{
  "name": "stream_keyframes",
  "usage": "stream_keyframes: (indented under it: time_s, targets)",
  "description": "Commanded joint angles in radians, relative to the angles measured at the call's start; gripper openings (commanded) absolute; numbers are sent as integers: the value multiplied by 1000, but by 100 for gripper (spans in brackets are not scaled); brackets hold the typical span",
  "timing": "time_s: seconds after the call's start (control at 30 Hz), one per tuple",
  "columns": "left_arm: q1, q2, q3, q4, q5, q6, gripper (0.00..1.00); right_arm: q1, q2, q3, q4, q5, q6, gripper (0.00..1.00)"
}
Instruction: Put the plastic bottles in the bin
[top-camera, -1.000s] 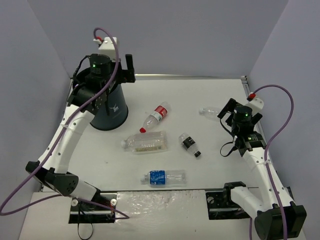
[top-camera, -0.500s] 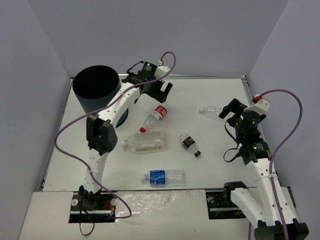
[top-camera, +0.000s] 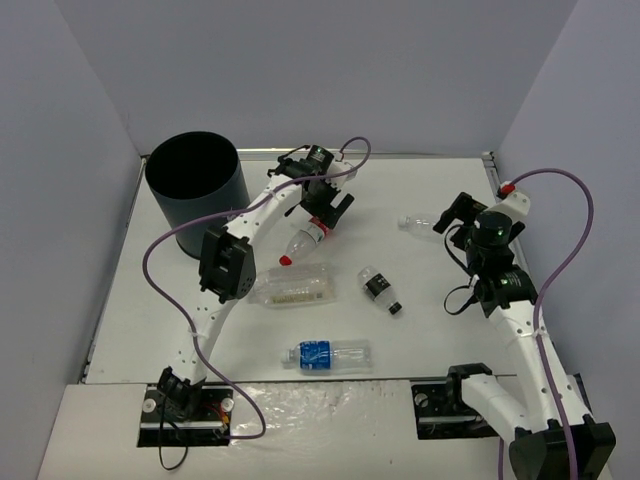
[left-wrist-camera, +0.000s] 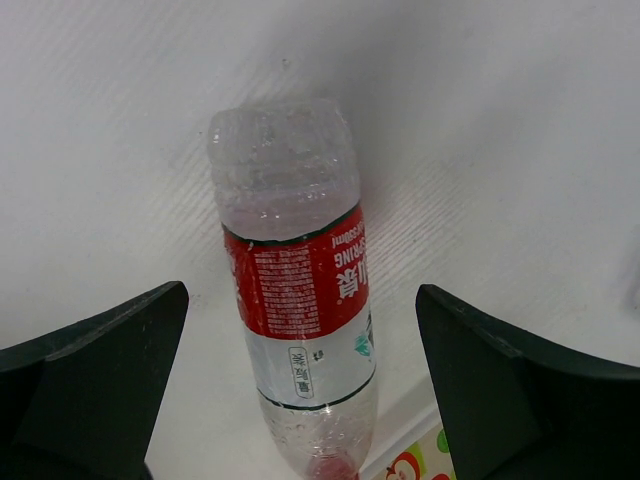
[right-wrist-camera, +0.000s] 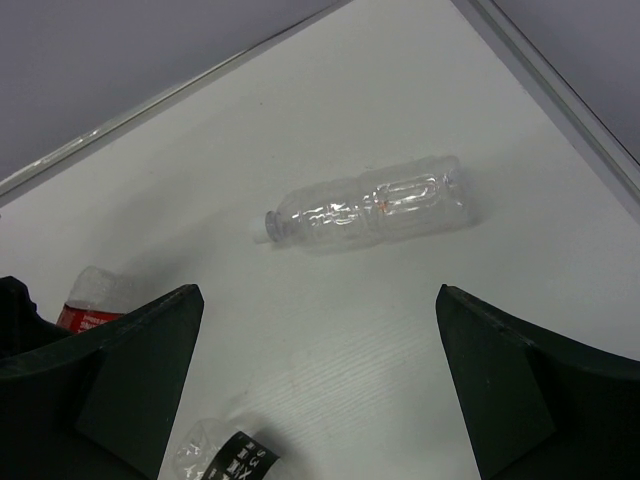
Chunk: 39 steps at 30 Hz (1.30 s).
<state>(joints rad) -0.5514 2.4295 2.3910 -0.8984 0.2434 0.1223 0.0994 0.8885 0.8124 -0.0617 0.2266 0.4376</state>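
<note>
Hovering spread, left gripper (left-wrist-camera: 300, 300) straddled clear red-labelled plastic bottle (left-wrist-camera: 298, 285) near 12 o'clock on white table (top-camera: 430, 340) | right gripper (right-wrist-camera: 320, 295) spread, plain clear bottle (right-wrist-camera: 372, 212) at its 12 | only overhead showed tall dark round bin (top-camera: 195, 195), 10 o'clock.

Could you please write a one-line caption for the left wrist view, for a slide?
Open left gripper lined up over the red-label bottle, which lies on the white table.

A robotics lab cell: a white counter (top-camera: 420, 180) boxed by plain grey panels (top-camera: 400, 80), a left arm (top-camera: 262, 205) and right arm (top-camera: 520, 325) bolted at its near edge, trailing purple cables (top-camera: 548, 171).
</note>
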Motion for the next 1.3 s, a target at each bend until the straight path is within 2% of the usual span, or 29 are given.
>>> stream_keyframes:
  time_s: [0.0, 0.4, 0.57, 0.67, 0.87, 1.0, 1.07, 1.13, 1.27]
  targets:
    - [2, -21, 39, -3, -92, -30, 97, 3, -19, 100, 86, -41, -11, 100]
    - [-1, -1, -82, 38, -35, -145, 96, 2, -205, -25, 94, -117, 34, 100]
    - [-1, -15, -132, 53, -44, -170, 64, 3, -246, -81, 94, -156, 54, 100]
    - [-2, -23, -87, 36, -61, -175, 34, 2, -253, -94, 92, -164, 64, 100]
    - [-12, -60, 153, -50, -182, -170, 19, 2, -260, -104, 91, -248, 70, 100]
    - [-12, -174, 279, -92, -247, -161, 20, 2, -263, -125, 86, -251, 48, 100]
    - [-10, -282, 279, -42, -318, -171, 20, 2, -254, -124, 86, -248, 52, 100]
    - [-7, -415, 214, 35, -403, -195, 21, 3, -239, -120, 87, -250, 55, 100]
    - [36, -678, -22, 343, -516, -212, 21, 4, -213, -122, 84, -262, 37, 100]
